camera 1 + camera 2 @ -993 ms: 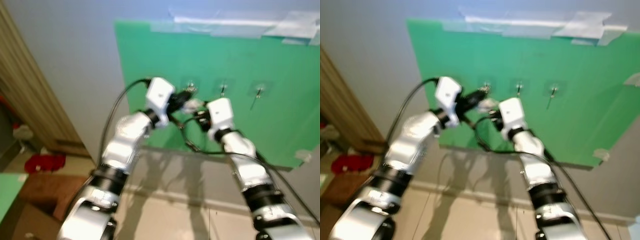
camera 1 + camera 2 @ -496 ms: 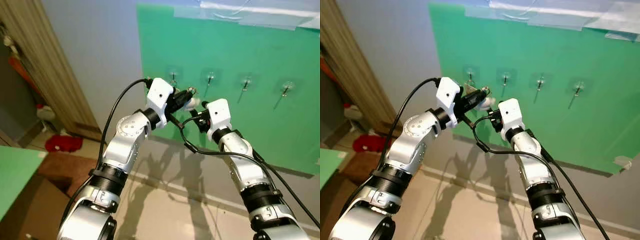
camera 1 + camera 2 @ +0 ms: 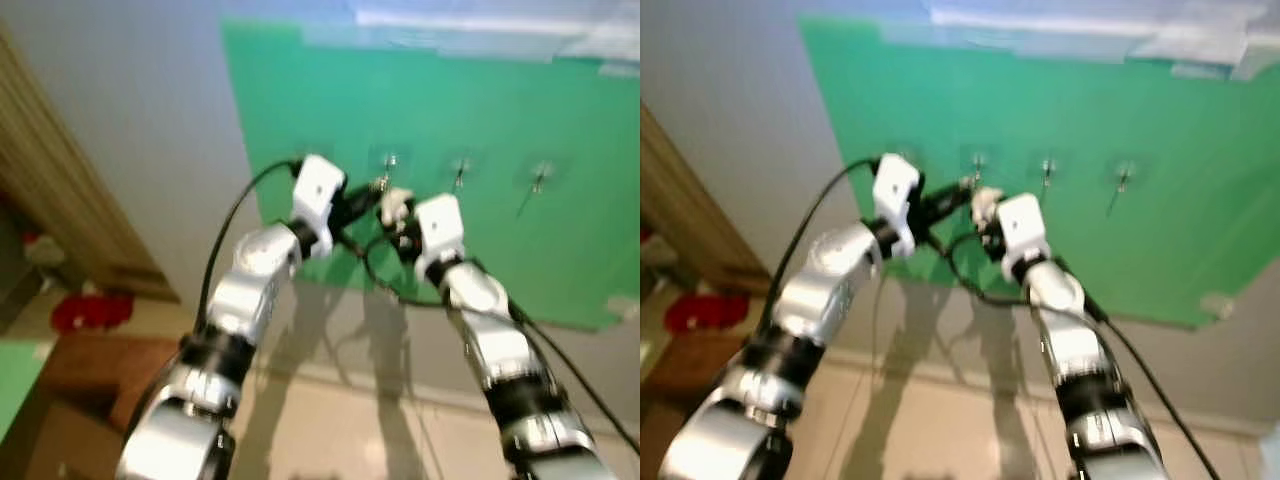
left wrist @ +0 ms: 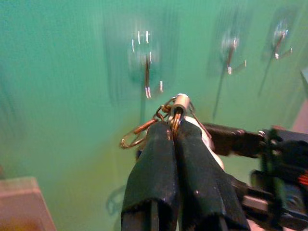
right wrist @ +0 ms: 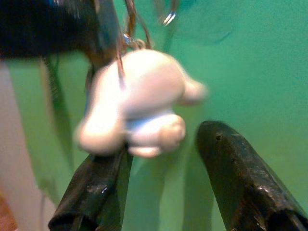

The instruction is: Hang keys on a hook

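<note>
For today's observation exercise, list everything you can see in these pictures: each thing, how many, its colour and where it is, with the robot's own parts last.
Green board: one, green, taped to the grey wall.
Tape: several pale strips, along the board's top edge.
Hooks: a row of clear stick-on ones with metal prongs on the board; the blur hides the exact count.
Keyring: one, coppery rings, held up just short of a hook.
Charm: one, white, hanging from the keyring.
Door frame: one, wooden, by the robot's left.
Red item: one, on the floor near the door frame; too blurred to name.
Left claw: black, shut on the keyring.
Right claw: black, open below the charm.
</note>
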You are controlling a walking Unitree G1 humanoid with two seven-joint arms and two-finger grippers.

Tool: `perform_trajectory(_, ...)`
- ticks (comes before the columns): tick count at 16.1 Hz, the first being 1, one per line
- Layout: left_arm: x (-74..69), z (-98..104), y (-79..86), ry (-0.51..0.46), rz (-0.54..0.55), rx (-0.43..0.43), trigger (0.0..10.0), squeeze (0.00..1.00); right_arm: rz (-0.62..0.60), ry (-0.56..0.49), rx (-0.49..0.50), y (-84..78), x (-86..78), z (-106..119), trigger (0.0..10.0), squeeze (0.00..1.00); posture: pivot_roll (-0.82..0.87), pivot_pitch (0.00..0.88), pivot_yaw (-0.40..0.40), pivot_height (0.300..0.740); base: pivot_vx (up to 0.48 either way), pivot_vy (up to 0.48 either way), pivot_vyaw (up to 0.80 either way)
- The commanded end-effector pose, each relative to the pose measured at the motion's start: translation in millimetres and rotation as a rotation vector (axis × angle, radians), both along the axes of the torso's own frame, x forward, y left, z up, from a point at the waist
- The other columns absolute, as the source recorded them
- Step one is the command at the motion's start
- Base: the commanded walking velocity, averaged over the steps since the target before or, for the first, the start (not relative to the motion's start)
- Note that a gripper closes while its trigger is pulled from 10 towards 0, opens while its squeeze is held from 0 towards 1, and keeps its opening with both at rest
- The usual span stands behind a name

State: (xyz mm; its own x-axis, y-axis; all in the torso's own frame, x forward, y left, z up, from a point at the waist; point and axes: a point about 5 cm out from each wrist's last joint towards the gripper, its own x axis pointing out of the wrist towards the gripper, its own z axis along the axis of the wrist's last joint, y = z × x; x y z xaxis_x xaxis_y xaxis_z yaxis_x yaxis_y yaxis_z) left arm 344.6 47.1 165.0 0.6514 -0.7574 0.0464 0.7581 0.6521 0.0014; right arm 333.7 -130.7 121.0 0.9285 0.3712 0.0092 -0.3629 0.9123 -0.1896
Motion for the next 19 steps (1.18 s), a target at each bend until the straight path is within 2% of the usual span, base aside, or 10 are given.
perform_trajectory(1, 1.2, -0.4, -4.7, 0.026, -0.035, -0.003, 0.0, 0.0, 0.021, -0.007, 0.005, 3.9, -1.6, 3.2, 10.0, 0.0, -0.11, 0.0, 0.09, 0.74, 0.0, 0.0, 0.0)
perform_trajectory(5, 6.8, -5.3, -23.4, 0.122, -0.12, -0.007, 0.0, 0.0, 0.012, 0.005, 0.004, 2.3, -6.0, -1.0, 10.0, 0.0, -0.14, 0.0, 0.118, 0.74, 0.0, 0.0, 0.0)
perform_trajectory(9, 13.2, -4.6, -31.0, 0.182, -0.142, -0.019, 0.0, 0.0, -0.003, 0.006, 0.009, 1.5, -9.6, -0.6, 10.0, 0.0, -0.16, 0.0, 0.14, 0.74, 0.0, 0.0, 0.0)
perform_trajectory(12, 20.5, -1.4, -29.7, 0.226, -0.118, -0.051, 0.0, 0.0, 0.02, 0.011, 0.025, 3.2, -17.0, -2.4, 10.0, 0.0, -0.17, 0.0, 0.151, 0.74, 0.0, 0.0, 0.0)
perform_trajectory(13, 25.7, 2.2, -26.2, 0.231, -0.096, -0.054, 0.0, 0.0, 0.064, 0.025, 0.039, 2.9, -26.0, -5.7, 10.0, 0.0, -0.18, 0.0, 0.154, 0.74, 0.0, 0.0, 0.0)
perform_trajectory(15, 27.8, 3.8, -24.6, 0.23, -0.087, -0.054, 0.0, 0.0, 0.072, 0.034, 0.039, 1.6, -29.5, -8.0, 10.0, 0.0, -0.18, 0.0, 0.159, 0.74, 0.0, 0.0, 0.0)
perform_trajectory(16, 32.6, 8.8, -20.4, 0.221, -0.065, -0.053, 0.0, 0.0, 0.076, 0.06, 0.037, -1.7, -37.5, -14.4, 10.0, 0.0, -0.2, 0.0, 0.167, 0.74, 0.0, 0.0, 0.0)
perform_trajectory(19, 38.8, 18.9, -16.8, 0.185, -0.041, -0.056, 0.0, 0.0, 0.066, 0.084, 0.035, -4.1, -47.2, -20.9, 10.0, 0.0, -0.22, 0.0, 0.185, 0.74, 0.0, 0.0, 0.0)
